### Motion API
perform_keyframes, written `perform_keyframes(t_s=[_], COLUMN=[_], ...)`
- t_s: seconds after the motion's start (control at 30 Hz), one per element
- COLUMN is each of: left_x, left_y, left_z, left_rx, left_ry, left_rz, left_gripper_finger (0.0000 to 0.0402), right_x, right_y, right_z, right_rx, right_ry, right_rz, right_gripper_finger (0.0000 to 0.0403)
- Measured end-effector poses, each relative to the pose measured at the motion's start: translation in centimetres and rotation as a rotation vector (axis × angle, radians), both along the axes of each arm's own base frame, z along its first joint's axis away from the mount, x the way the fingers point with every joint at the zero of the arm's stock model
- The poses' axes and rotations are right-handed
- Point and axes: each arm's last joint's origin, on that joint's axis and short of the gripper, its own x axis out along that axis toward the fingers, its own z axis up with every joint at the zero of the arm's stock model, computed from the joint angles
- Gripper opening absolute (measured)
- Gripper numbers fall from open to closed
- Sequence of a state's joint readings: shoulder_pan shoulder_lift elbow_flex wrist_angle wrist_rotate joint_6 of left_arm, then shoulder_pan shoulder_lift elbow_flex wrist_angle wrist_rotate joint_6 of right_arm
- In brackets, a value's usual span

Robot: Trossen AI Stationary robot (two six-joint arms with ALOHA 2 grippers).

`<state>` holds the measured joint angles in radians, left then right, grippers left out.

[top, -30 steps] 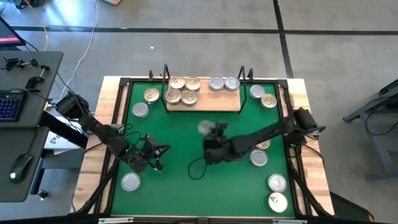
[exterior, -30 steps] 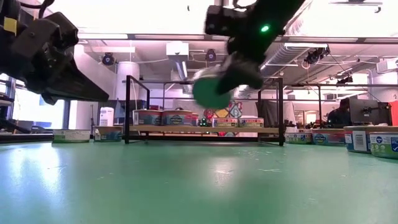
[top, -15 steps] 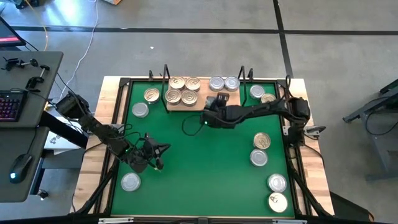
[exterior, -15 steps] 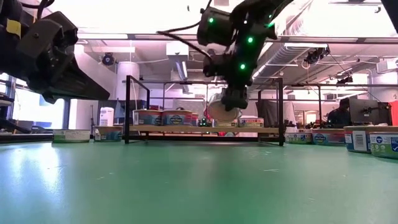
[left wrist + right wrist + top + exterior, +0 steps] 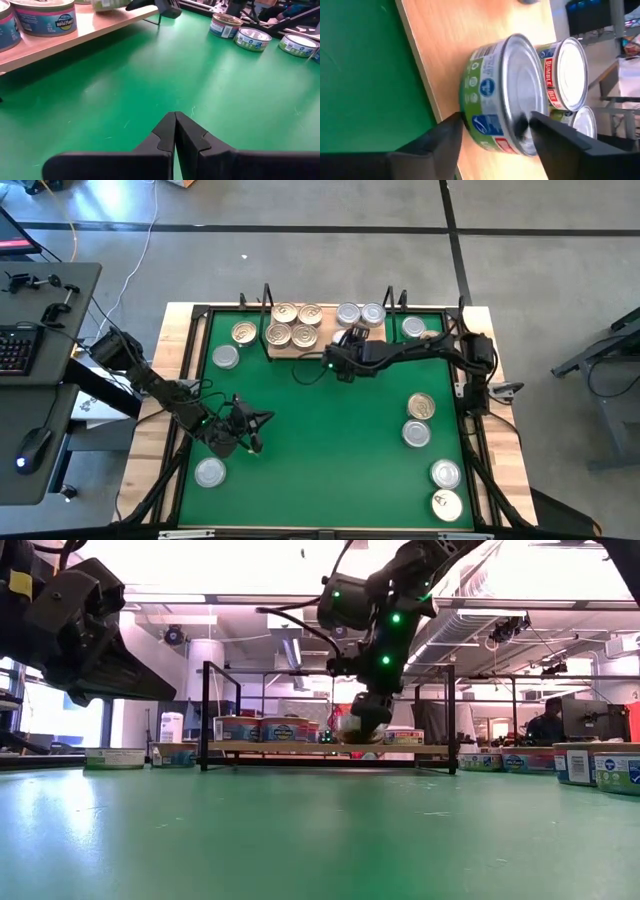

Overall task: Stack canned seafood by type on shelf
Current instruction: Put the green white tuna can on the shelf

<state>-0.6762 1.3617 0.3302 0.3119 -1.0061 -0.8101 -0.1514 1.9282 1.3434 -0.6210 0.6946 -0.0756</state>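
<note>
One silver-lidded tin [image 5: 507, 95] sitting between parted right gripper [image 5: 492, 127] fingers, on the shelf [image 5: 445, 45].
Hovering over green mat [image 5: 210, 90], left gripper [image 5: 175, 131] clenched, holding nothing.

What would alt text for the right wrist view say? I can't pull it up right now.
The right gripper has its two dark fingers on either side of a green-labelled silver-lidded tin sitting on the wooden shelf. Two more silver-lidded tins stand just behind it, and the green mat borders the shelf's edge.
</note>
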Motion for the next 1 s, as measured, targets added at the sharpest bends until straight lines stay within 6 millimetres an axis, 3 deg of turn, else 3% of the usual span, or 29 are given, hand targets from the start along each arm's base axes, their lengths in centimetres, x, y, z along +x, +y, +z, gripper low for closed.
perform_keyframes(t_s=[0.13, 0.3, 0.43, 0.7, 1.0], left_x=[0.0, 0.0, 0.0, 0.0, 0.0], left_y=[0.0, 0.0, 0.0, 0.0, 0.0], left_z=[0.0, 0.0, 0.0, 0.0, 0.0], left_rx=[0.0, -0.001, -0.001, -0.001, -0.001], left_ry=[0.0, 0.0, 0.0, 0.0, 0.0], left_rz=[0.0, 0.0, 0.0, 0.0, -0.001], left_gripper_finger=[0.0, 0.0, 0.0, 0.0, 0.0], right_x=[-0.2, 0.2, 1.2, 0.6, -0.1], right_y=[0.1, 0.5, -0.6, -5.4, -6.3], right_z=[0.4, 2.7, 4.0, 3.7, 2.7], right_rx=[0.03, 0.137, 0.244, 0.357, 0.389], right_ry=[0.024, 0.025, -0.078, -0.243, -0.182], right_rz=[0.004, 0.016, 0.066, -0.07, -0.137], right_gripper_finger=[0.0236, 0.0226, 0.018, 0.0017, 0.001])
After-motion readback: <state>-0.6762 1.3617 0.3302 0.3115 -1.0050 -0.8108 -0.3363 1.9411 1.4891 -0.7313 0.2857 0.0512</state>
